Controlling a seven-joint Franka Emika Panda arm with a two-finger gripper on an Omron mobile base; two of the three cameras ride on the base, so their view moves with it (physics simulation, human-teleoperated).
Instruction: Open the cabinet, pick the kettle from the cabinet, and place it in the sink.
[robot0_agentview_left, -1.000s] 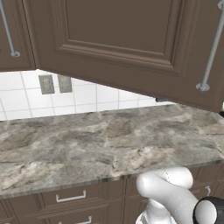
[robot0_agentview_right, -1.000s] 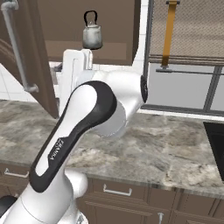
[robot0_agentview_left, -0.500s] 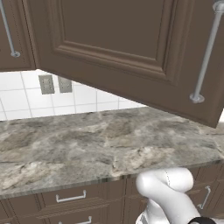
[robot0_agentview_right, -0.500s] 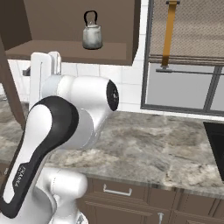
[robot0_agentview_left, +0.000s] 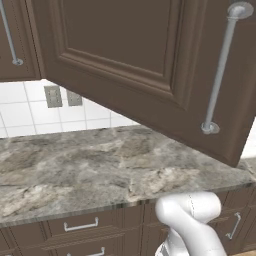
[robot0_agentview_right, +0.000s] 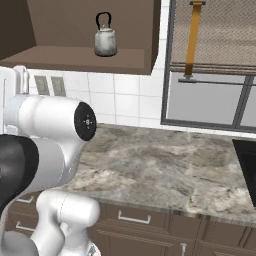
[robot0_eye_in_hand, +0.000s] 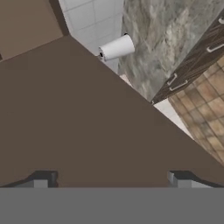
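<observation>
The cabinet (robot0_agentview_right: 65, 22) stands open, and the small grey-white kettle (robot0_agentview_right: 105, 38) with its black arched handle sits upright on the cabinet's shelf. The cabinet's dark brown door (robot0_agentview_left: 125, 45) hangs swung out over the counter, its long grey bar handle (robot0_agentview_left: 220, 70) on the right side. In the hand view my gripper (robot0_eye_in_hand: 110, 181) is open, its fingertips (robot0_eye_in_hand: 41, 180) wide apart right up against a flat dark brown panel (robot0_eye_in_hand: 87, 122), with nothing between them. A black corner of the sink (robot0_agentview_right: 247, 162) shows at the right edge of the counter.
A grey marbled counter (robot0_agentview_left: 75, 170) runs below the cabinet, with brown drawer fronts (robot0_agentview_right: 135, 220) under it. A window with a lowered blind (robot0_agentview_right: 215, 35) is right of the cabinet. A white roll (robot0_eye_in_hand: 116, 47) lies beyond the brown panel. My white arm (robot0_agentview_right: 45, 145) fills the lower left.
The cabinet door has swung further open towards the camera. My arm has swept to the left, uncovering the counter and the shelf with the kettle. The jaws stay wide apart.
</observation>
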